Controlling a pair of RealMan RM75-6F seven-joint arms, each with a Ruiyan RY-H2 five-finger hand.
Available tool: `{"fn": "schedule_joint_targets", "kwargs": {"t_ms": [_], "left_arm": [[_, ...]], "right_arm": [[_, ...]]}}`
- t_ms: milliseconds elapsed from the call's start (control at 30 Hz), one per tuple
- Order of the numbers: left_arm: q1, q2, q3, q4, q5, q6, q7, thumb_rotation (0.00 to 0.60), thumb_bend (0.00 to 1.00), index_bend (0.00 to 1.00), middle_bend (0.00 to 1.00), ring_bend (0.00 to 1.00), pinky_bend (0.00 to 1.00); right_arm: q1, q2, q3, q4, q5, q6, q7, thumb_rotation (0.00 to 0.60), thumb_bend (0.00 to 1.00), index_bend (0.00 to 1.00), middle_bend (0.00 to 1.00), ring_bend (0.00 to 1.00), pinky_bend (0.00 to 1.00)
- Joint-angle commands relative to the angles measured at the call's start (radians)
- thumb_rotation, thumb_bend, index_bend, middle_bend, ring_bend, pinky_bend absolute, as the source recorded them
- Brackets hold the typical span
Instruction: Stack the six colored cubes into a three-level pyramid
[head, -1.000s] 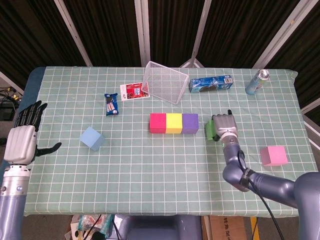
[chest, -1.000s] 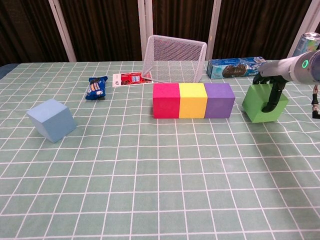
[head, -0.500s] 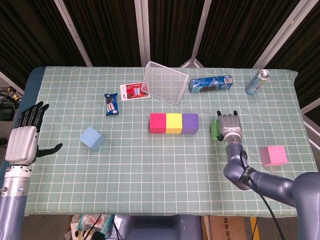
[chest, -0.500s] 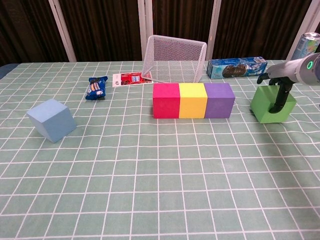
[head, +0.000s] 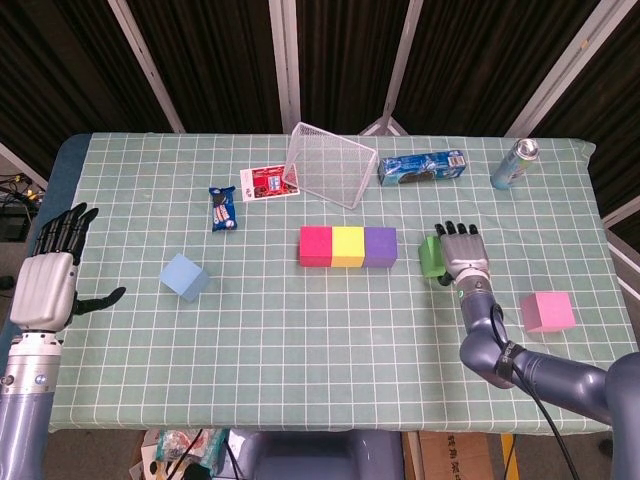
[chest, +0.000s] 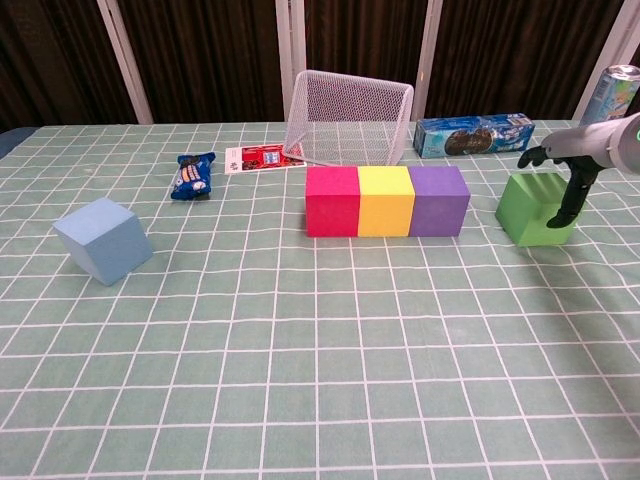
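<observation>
One green cube (chest: 535, 208) under right hand (head: 464, 251)

Head view: high, looking down on the whole surface (head: 330, 310). Chest view: low, near, facing forward; both share the cube row (head: 348, 247).

I count six foam cubes: one light blue cube (head: 184, 276), magenta (head: 316, 246), yellow (head: 348, 246), purple (head: 380, 245), green (head: 431, 256), pink (head: 547, 312). One wire mesh basket (head: 330, 165), one aluminium drink can (head: 514, 164).

Even overhead light, both views sharp.
Soft short shadows under the cubes; dark backdrop behind the table (head: 330, 300); no glare; slight wide-angle bend at head-view edges.
</observation>
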Motion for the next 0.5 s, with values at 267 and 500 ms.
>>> {"fn": "schedule_joint_targets", "kwargs": {"t_ms": [267, 500], "left_arm": [[0.000, -0.004, 0.004, -0.006, 0.014, 0.005, 0.007, 0.600, 0.10, 0.00, 0.00, 0.00, 0.00], [0.001, -0.009, 0.006, -0.006, 0.018, 0.010, 0.015, 0.600, 0.10, 0.00, 0.00, 0.00, 0.00]], "right_arm": [[-0.058, 0.052, 0.003, -0.007, -0.206, -0.099, 0.134, 0.600, 0.29, 0.00, 0.04, 0.02, 0.00], [-0.071, 0.055, -0.010, 0.029, -0.289, -0.136, 0.181, 0.600, 0.29, 0.00, 0.09, 0.05, 0.00]]}}
